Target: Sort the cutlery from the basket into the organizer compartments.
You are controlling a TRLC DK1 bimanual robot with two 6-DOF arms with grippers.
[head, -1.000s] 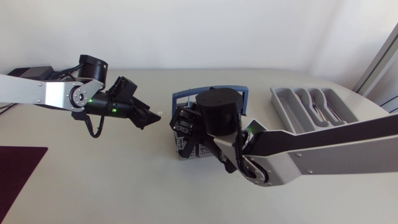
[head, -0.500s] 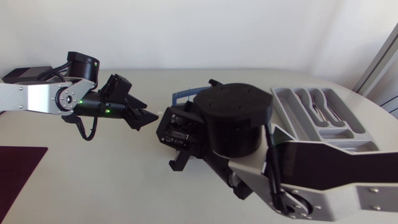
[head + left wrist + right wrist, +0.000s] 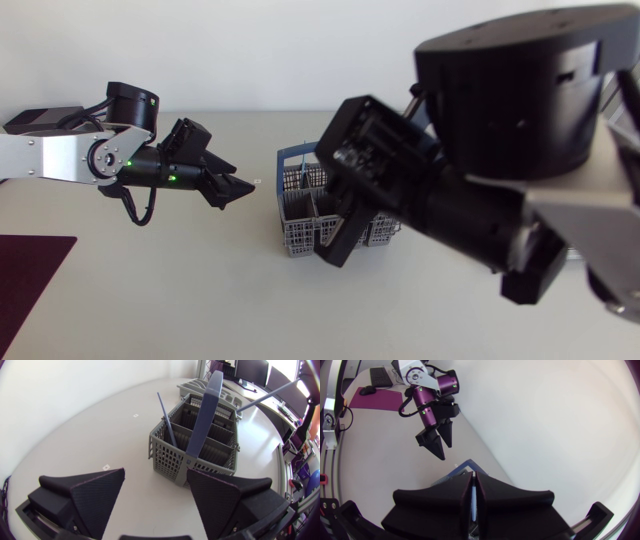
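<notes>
Right gripper (image 3: 473, 476): fingers closed narrow on a thin blue cutlery piece (image 3: 472, 497), type unclear, over the basket (image 3: 298, 238).
Basket: grey mesh with a blue handle, at table centre, holding one blue-handled utensil (image 3: 166, 420).
Left gripper (image 3: 240, 187): spread wide, empty, at the basket's 9 o'clock.
Organizer (image 3: 194, 385): to the right of the basket.

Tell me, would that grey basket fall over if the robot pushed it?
Probably not easily. The basket sits on a wide, flat base, so a low push would likely slide it across the smooth table. Its walls are open mesh, so it's probably light. A push high on the tall blue handle might tip it.
</notes>
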